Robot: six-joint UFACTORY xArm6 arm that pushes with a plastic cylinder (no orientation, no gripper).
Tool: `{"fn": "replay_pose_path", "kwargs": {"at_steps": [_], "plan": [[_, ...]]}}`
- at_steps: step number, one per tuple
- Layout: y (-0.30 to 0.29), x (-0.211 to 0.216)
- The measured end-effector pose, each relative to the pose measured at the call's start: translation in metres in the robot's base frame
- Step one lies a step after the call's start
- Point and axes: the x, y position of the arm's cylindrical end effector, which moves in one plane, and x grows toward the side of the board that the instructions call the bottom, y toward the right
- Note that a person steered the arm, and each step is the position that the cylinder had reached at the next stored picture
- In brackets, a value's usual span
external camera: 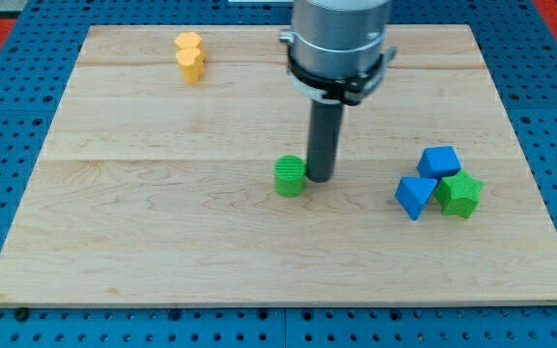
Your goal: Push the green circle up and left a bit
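The green circle [289, 176] sits near the middle of the wooden board [162, 222]. My tip [319, 180] is on the board just to the right of the green circle, touching or nearly touching its right side. The rod rises from there to the arm's grey wrist at the view's top.
A yellow block [188, 42] and an orange-yellow block [191, 65] stand together at the view's top left. At the right, a blue cube [439, 161], a blue block [414, 196] and a green star [458, 194] cluster together. Blue pegboard surrounds the board.
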Motion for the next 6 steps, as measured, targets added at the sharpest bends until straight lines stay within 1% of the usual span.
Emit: {"fn": "replay_pose_path", "kwargs": {"at_steps": [1,3,4,5,6], "plan": [[-0.036,-0.007],[-0.034,0.03],[-0.061,0.029],[-0.104,0.011],[-0.144,0.007]]}}
